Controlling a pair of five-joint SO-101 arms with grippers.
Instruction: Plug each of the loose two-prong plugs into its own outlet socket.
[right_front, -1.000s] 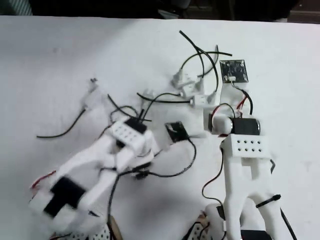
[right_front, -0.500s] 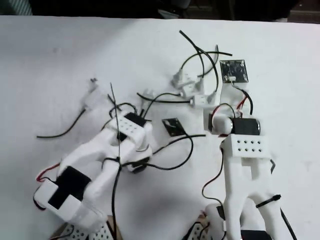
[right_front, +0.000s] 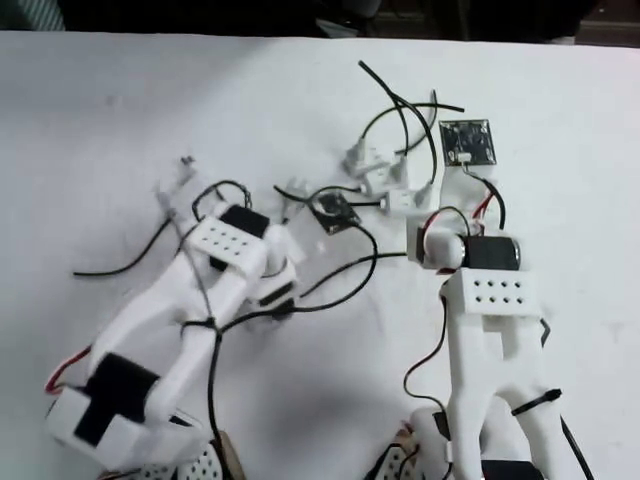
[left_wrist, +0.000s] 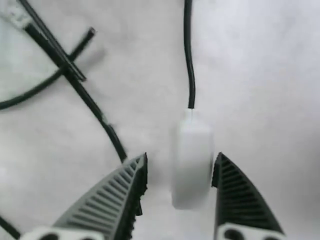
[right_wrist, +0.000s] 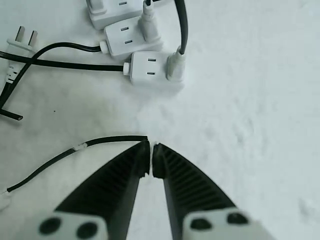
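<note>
My left gripper (left_wrist: 182, 160) stands open with a white outlet socket (left_wrist: 192, 165) between its fingers; the socket's black cord (left_wrist: 188, 55) runs straight away from it. In the high view a loose two-prong plug (right_front: 293, 190) lies just off the left arm's (right_front: 215, 265) wrist. Another loose plug (right_front: 180, 190) lies farther left. Three white outlet sockets (right_front: 385, 185) sit in a cluster beside the right arm (right_front: 490, 300). My right gripper (right_wrist: 151, 150) is shut on nothing, a short way from the nearest socket (right_wrist: 150, 67). A pronged plug (right_wrist: 20, 37) lies off to one side.
Black cords (right_front: 340, 290) loop over the table between the arms and around the sockets. One cord end (right_wrist: 142, 139) lies right at my right fingertips. A further cord (right_front: 110, 268) trails toward the left edge. Bare table stretches along the far side.
The left arm has swung toward the far side of the table, and its wrist camera now sits close to the plug beside the sockets. The right arm has kept still.
</note>
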